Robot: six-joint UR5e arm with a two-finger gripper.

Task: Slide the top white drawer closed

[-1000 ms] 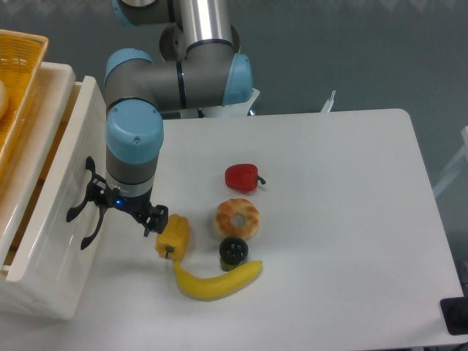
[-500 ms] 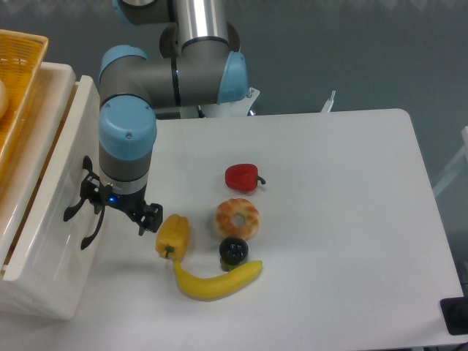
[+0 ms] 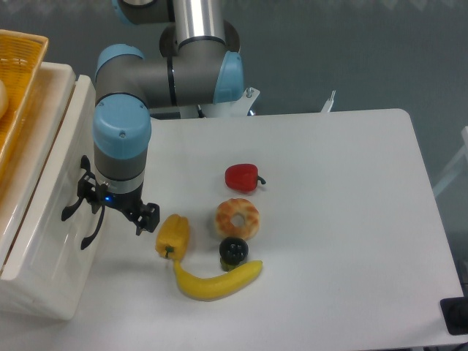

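Note:
The top white drawer (image 3: 67, 142) sits at the left edge, its front panel facing the table and its curved black handle (image 3: 67, 208) beside my arm. My gripper (image 3: 115, 207) hangs under the blue wrist, right against that front panel near the handle. One black finger (image 3: 149, 217) sticks out on the table side, the other lies by the handle. The fingers look spread and hold nothing. The wrist hides where they touch the panel.
Below it is the twin drawer front with its own black handle (image 3: 91, 234). An orange-yellow woven basket (image 3: 18, 73) rests on top of the unit. On the table lie a yellow pepper (image 3: 173, 234), a banana (image 3: 216, 281), a black piece (image 3: 233, 251), a donut (image 3: 237, 218) and a red pepper (image 3: 242, 177).
My arm has moved left, and the top drawer's front panel and handle have slid left with it. The lower handle and the food items have stayed put.

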